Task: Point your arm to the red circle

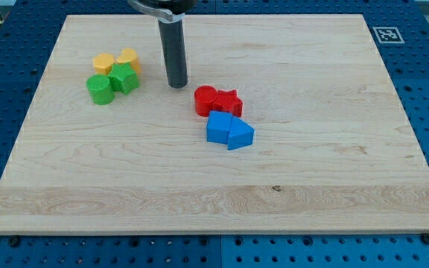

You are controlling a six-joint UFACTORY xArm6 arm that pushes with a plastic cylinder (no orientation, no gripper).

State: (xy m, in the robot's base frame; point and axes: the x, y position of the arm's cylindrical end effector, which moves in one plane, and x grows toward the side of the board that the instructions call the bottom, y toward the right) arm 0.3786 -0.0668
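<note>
The red circle (205, 100) lies near the board's middle, touching a red star-like block (229, 103) on its right. My tip (176, 84) rests on the board up and to the left of the red circle, a short gap away, not touching it. Two blue blocks, a blue square-like one (218, 128) and a blue wedge-like one (240, 135), sit just below the red pair.
At the view's upper left is a cluster: two yellow blocks (103, 62) (129, 58), a green circle (99, 88) and a green star-like block (124, 77), left of my tip. A fiducial tag (386, 34) lies just outside the wooden board's (214, 193) top right corner.
</note>
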